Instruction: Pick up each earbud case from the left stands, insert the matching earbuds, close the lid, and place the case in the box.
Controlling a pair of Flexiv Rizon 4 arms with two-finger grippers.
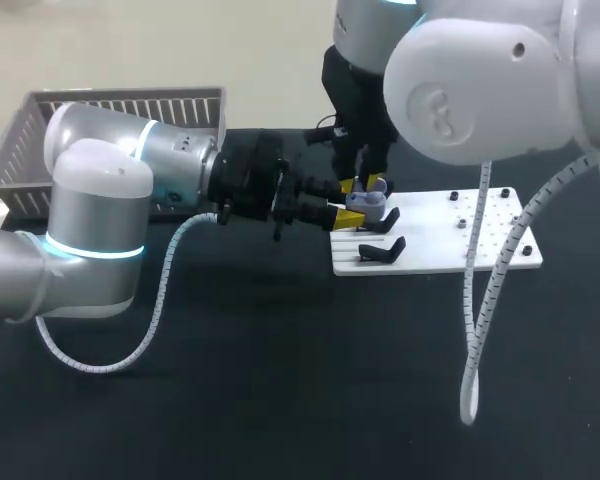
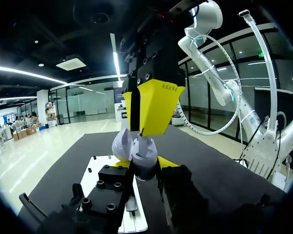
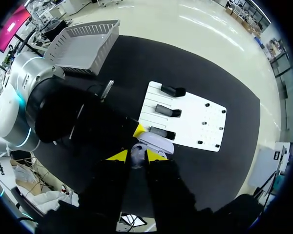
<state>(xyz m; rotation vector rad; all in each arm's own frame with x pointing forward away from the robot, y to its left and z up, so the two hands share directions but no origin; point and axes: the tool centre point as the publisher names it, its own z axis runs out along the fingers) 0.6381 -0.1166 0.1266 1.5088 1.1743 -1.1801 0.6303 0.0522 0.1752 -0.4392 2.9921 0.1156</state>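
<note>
The left wrist view shows the earbud case (image 2: 147,168) open-lidded and clamped in the left gripper (image 2: 144,164). The right gripper (image 2: 141,130) is above it, jaws narrow, apparently pinching a mostly hidden earbud (image 2: 144,142).

The earbud case (image 2: 142,163) is smooth glossy plastic. The board (image 1: 440,245) is matt white plastic; the table (image 1: 280,380) around the board is matt black.

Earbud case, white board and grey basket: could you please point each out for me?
earbud case (image 2: 144,160), left wrist view, on its grey body.
white board (image 1: 430,250), head view, on a bare patch.
grey basket (image 1: 175,105), head view, on its slatted wall.
</note>
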